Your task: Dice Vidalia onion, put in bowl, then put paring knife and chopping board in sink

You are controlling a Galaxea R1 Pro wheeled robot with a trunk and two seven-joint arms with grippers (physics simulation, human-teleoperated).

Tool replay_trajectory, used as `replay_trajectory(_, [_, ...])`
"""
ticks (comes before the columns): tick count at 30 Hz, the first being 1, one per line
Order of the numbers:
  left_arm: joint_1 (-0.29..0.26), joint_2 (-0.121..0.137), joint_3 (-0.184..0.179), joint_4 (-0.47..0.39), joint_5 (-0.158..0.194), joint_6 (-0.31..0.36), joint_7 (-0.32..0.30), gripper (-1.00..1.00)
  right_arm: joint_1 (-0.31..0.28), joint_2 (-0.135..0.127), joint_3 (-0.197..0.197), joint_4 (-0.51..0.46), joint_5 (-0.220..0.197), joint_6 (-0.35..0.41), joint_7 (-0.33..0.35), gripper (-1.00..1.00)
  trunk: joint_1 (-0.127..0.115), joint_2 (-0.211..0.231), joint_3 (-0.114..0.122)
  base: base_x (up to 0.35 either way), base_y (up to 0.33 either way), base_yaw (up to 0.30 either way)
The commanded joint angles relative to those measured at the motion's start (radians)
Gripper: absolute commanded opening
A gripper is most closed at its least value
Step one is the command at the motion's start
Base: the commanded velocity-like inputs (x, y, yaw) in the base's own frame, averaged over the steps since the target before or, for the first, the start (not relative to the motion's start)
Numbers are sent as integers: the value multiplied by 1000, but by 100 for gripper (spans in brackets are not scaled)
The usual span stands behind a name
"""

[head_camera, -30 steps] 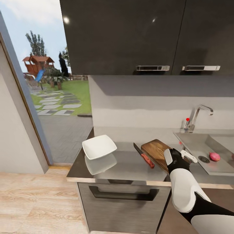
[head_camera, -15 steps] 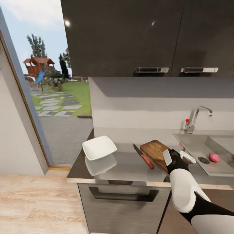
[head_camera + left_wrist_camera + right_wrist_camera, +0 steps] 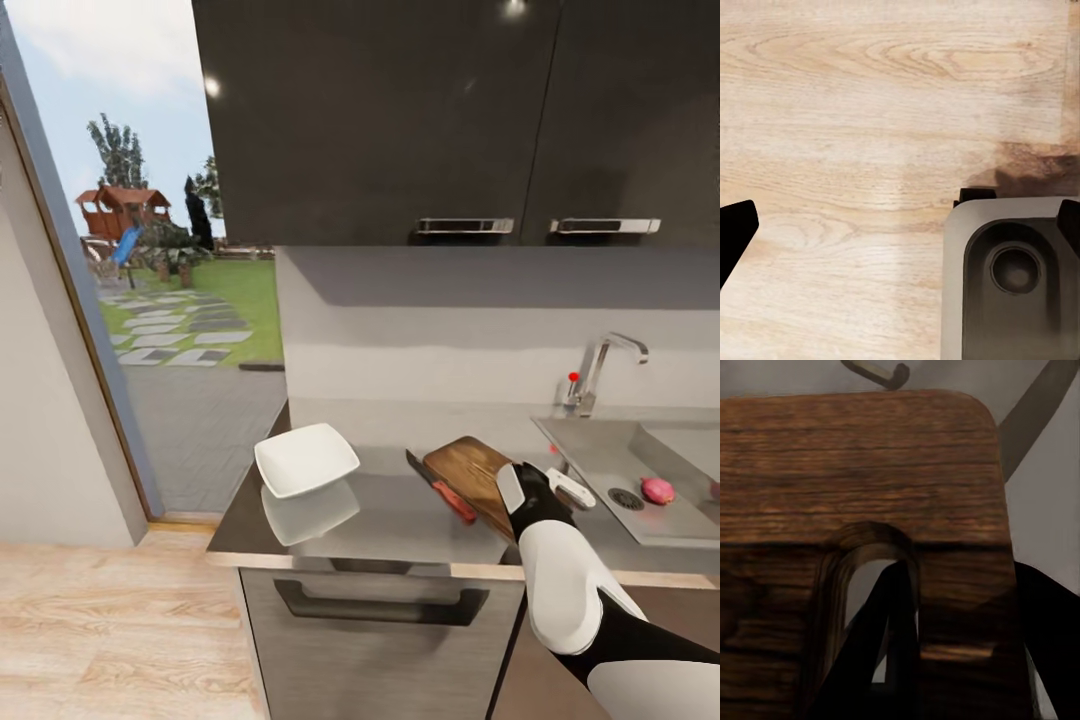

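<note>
— Where does the Vidalia onion [image 3: 657, 489] lie relative to the right fingers [image 3: 542, 485]?

— Sits in the sink [image 3: 600, 440], at about 3 o'clock from those fingers, well apart from them, just beside the round drain [image 3: 627, 497].

— And the fingers themselves?

— Closed on the board's edge strip, beside its handle hole. Sit at the near right corner of the chopping board [image 3: 465, 470]. From the right wrist view, look straight onto the brown grain and the slot handle hole of the board [image 3: 870, 465], with one dark finger in the hole and the other outside the board's right edge.

— Anything around or in the way?

— Paring knife [image 3: 440, 485] just beside the board at its 9 o'clock, red handle toward the near edge, dark blade pointing to about 11 o'clock. Bowl [image 3: 305, 458] farther out at 9 o'clock on the glossy tabletop [image 3: 400, 525], mirrored in it. Between fingers and onion, only the sink's rim, basin floor and round drain. Chrome tap [image 3: 603, 368] with its red-tipped lever at 1 o'clock from the fingers. Dark wall cabinets [image 3: 400, 110] overhead; open doorway [image 3: 170, 330] to a garden at far left.

— Pose of the right arm?

— Reaches forward from the lower right, white forearm [image 3: 560, 590] rising toward 11 o'clock, black wrist bent down over the board.

— The left fingers [image 3: 735, 234]?

— Held wide open, aimed down at pale wooden floor [image 3: 855, 112] beside the robot's grey base [image 3: 1009, 281].
</note>
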Motion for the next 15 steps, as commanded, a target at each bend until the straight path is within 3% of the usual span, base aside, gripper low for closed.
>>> replay_trajectory(1, [0, 0, 0, 0, 0, -3, 2, 100, 0, 2, -12, 0, -14, 10, -1, -100, 0, -1, 0, 0, 0, 0])
replay_trajectory(15, [0, 0, 0, 0, 0, -3, 2, 100, 0, 2, -13, -2, -14, 13, -2, -100, 0, -1, 22, 0, 0, 0])
